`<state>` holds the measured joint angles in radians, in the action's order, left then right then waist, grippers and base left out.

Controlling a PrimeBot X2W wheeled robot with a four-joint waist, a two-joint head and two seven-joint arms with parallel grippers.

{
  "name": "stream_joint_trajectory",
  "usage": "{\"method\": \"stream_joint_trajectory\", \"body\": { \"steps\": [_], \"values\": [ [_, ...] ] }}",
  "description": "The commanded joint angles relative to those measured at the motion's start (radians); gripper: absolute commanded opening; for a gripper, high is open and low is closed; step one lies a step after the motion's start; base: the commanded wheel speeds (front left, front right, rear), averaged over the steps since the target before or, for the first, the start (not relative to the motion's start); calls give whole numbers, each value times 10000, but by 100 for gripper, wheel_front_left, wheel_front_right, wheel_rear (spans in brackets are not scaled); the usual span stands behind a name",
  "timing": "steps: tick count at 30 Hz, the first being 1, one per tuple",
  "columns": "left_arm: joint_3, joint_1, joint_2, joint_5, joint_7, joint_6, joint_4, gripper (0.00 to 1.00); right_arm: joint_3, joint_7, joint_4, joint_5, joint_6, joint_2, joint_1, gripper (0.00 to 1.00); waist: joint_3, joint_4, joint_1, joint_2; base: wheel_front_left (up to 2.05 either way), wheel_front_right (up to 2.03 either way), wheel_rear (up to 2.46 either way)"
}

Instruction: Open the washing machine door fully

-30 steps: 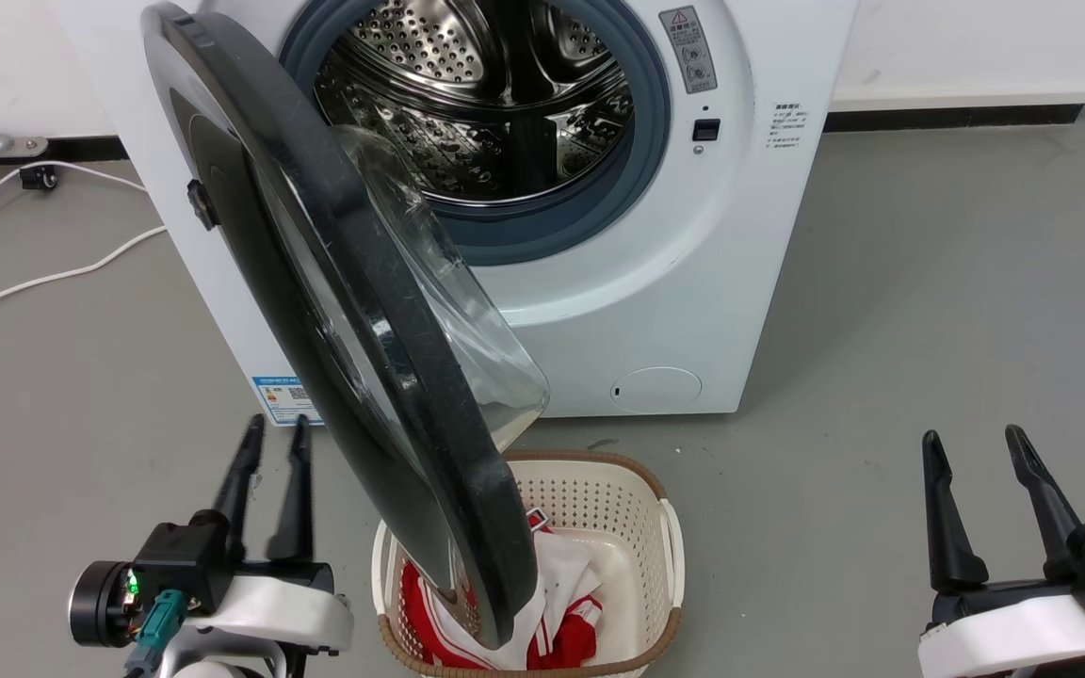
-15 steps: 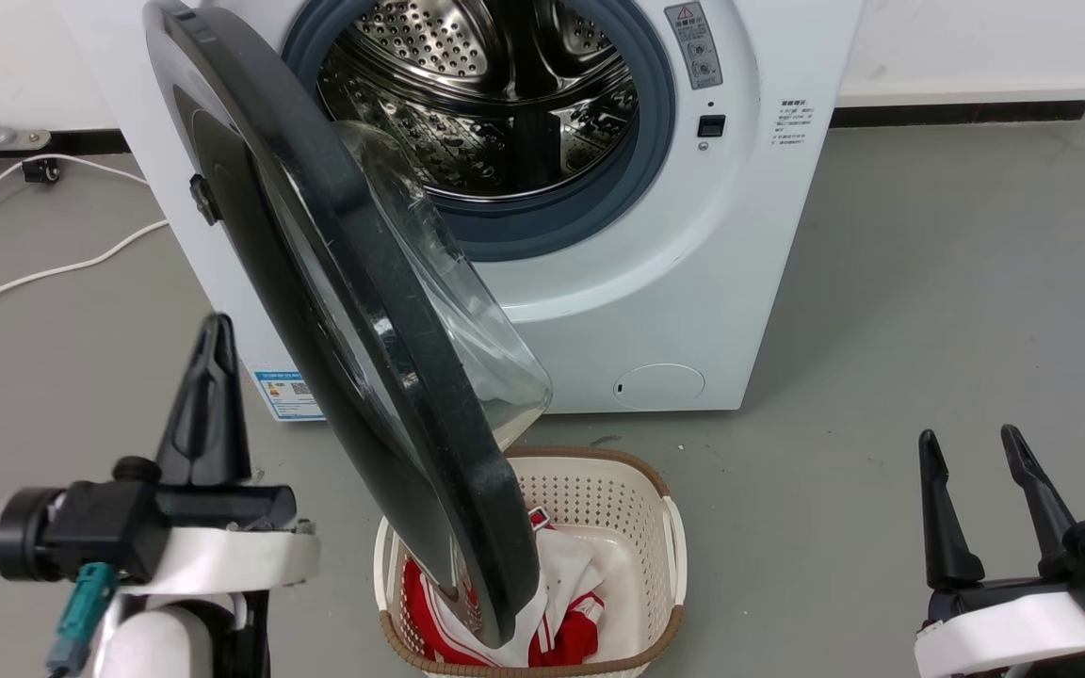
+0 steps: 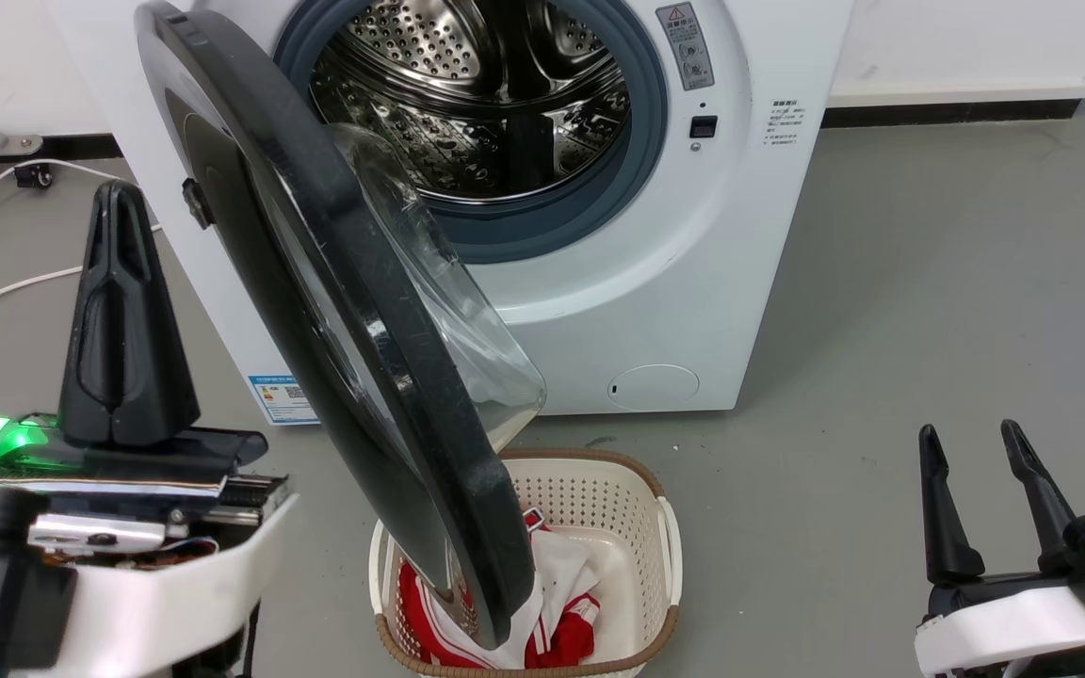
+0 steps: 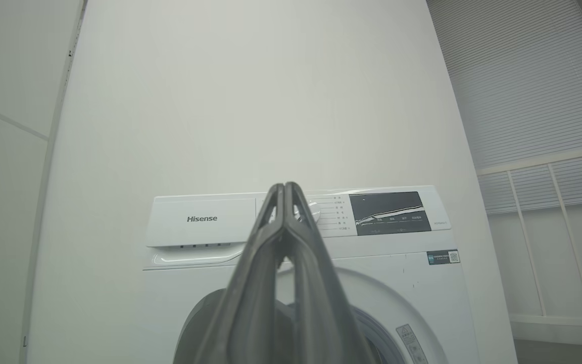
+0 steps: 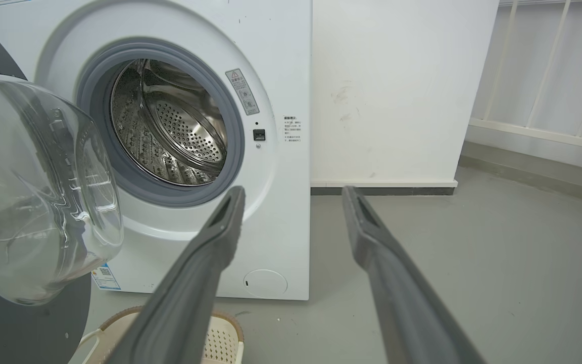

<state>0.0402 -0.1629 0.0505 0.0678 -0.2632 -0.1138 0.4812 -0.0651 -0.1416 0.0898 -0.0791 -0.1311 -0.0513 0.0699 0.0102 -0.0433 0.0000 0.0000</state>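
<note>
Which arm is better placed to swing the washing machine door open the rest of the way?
Left, probably. The left gripper is raised, shut, close beside the washing machine door; the right gripper sits open, low and farther away.

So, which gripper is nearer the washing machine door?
Left. The left gripper is close beside the washing machine door, on its outer side; the right gripper sits far off.
</note>
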Motion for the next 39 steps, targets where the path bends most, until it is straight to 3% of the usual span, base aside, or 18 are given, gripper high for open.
{"method": "stream_joint_trajectory", "body": {
  "steps": [1,9,14,18,24,30,39],
  "values": [
    [-98,-48,-1,31,-21,0,152,0,-23,-31,14,-29,7,22,-103,100,-3,-12,0,0,0,0,0],
    [-1995,534,17,276,180,-123,690,0,-26,34,34,53,5,22,-51,100,-90,-115,0,0,0,0,0],
    [-3558,1041,305,709,1122,-152,535,0,26,74,24,-12,7,22,13,100,-131,-195,0,0,0,0,0],
    [-4268,1476,637,979,1926,-162,388,0,19,110,31,-28,7,22,85,100,-159,-197,0,0,0,0,0],
    [-4766,2303,934,1496,3084,-140,-105,0,41,139,28,-79,7,22,125,100,-180,-201,0,0,0,0,0],
    [-4815,2904,972,1773,4126,239,-642,0,32,152,18,-158,7,22,128,100,-130,-160,0,0,0,0,0],
    [-4601,2294,646,1710,3793,635,-1492,0,54,106,-8,-298,7,22,-59,100,154,-61,0,0,0,0,0]
  ]
}}
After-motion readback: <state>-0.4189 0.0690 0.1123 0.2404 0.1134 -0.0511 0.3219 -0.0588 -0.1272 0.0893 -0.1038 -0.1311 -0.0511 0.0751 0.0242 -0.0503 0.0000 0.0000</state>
